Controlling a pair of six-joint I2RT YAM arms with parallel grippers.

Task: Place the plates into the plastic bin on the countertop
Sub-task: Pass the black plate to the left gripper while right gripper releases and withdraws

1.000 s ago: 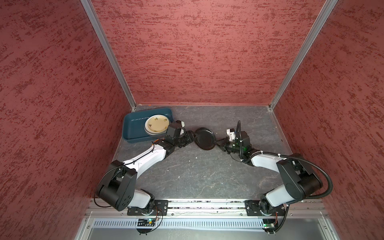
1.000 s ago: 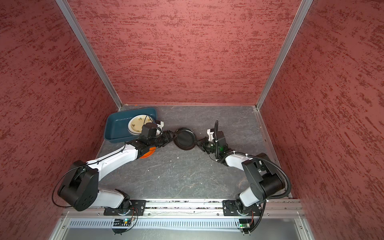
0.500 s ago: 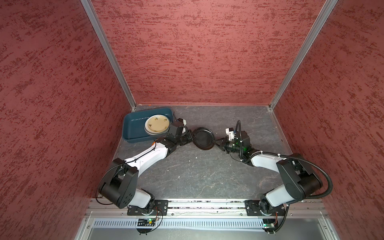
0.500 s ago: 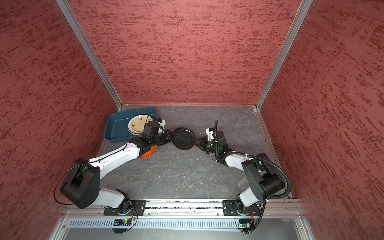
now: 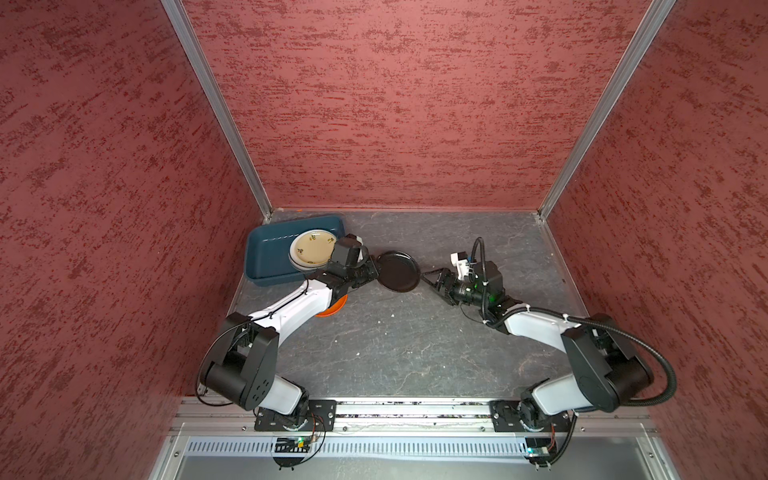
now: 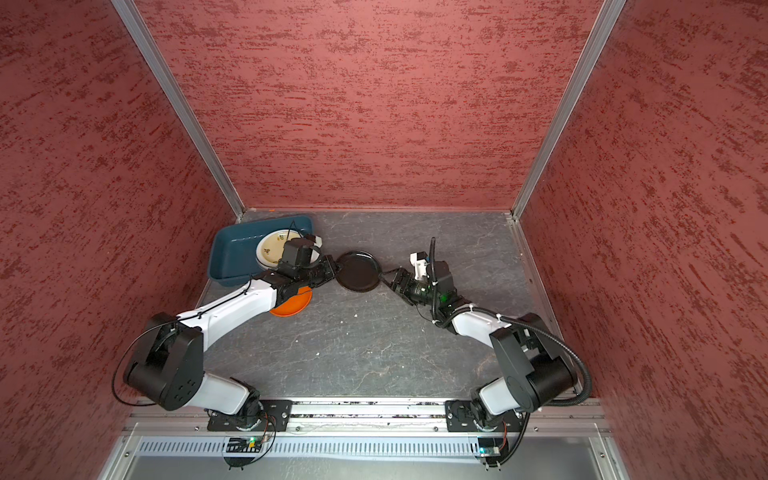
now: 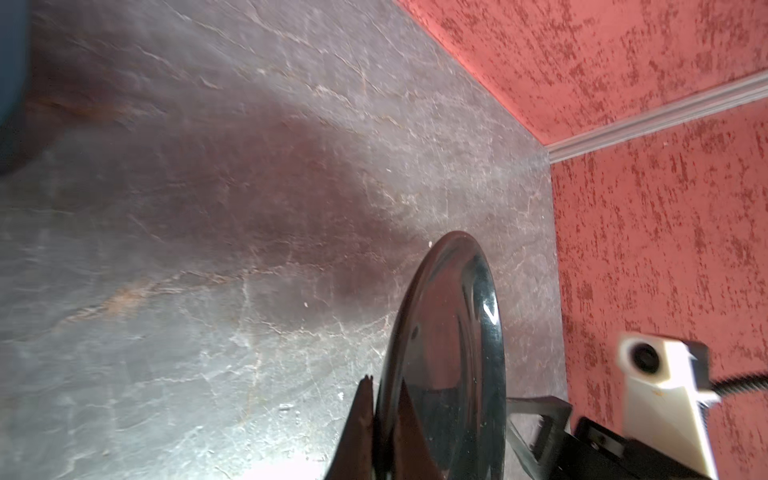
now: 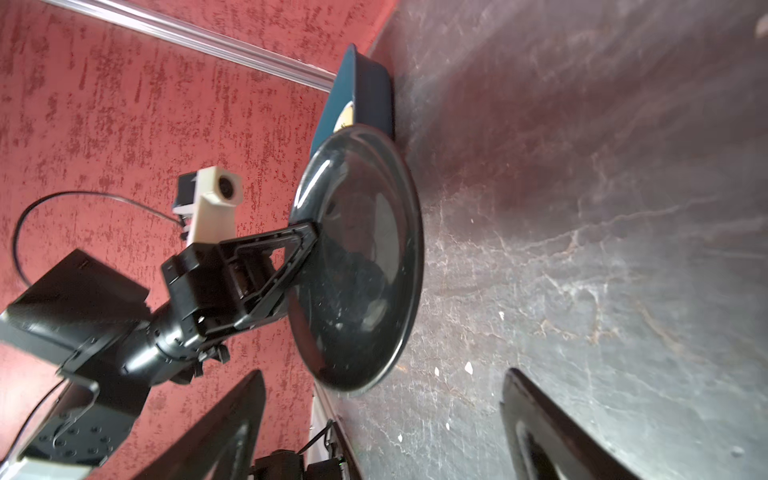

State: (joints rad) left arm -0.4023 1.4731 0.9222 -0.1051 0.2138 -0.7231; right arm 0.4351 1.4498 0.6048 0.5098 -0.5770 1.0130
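Note:
A black plate (image 5: 397,272) (image 6: 358,272) hangs about level, well above the countertop (image 5: 415,345), in the middle. My left gripper (image 5: 376,270) (image 7: 384,386) is shut on the plate's left rim, as the right wrist view shows at the black plate (image 8: 357,257). My right gripper (image 5: 432,282) (image 8: 382,399) stands open just right of the plate, clear of its rim. The plastic bin (image 5: 266,257) (image 6: 232,253) sits at the back left, holding stacked plates topped by a cream one with small motifs (image 5: 311,249). An orange plate (image 5: 332,309) (image 6: 293,305) lies partly hidden under my left forearm.
Red textured walls close in the countertop on three sides. The bin's near right corner sits right behind my left wrist. Small pale crumbs dot the grey surface. Both arm bases stand on the rail along the front edge.
My left gripper has shut on the black plate's left rim. My right gripper, which held the right rim, has opened and let go. The plate has shifted slightly left.

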